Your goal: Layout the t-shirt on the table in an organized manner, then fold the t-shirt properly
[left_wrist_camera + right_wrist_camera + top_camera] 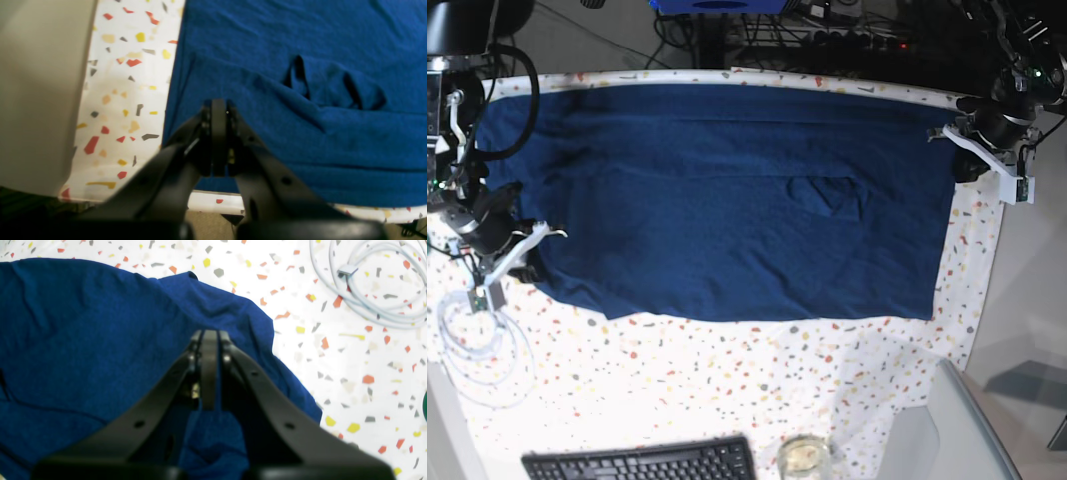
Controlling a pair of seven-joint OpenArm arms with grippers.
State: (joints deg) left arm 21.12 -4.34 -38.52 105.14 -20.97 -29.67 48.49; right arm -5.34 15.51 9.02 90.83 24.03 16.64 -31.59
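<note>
The t-shirt (717, 195) lies spread across the upper half of the base view, a broad dark navy sheet covering most of the table (727, 370), whose white cloth with red, orange, yellow and grey flecks shows below it and along the right edge. Near the middle right of the fabric a small raised fold stands up, and the same wrinkle appears at the centre right of the left wrist view. The left gripper (218, 106) sits at the upper right of the base view, at the shirt's right edge; in its own view the jaws are pressed together, with the blue cloth lying right at and behind the tip, but whether any cloth is pinched between them cannot be told. The right gripper (209, 336) is at the left edge of the base view, beside the shirt's lower left corner; in its wrist view the jaws are closed narrow and a strip of blue fabric shows between them, but the t-shirt lies flat below and the gripper holds nothing. A coiled white cable (370, 290) lies on the cloth at the upper right of the right wrist view, apart from the shirt. A black keyboard (642, 462) and a glass (803, 456) sit at the bottom of the base view.
</note>
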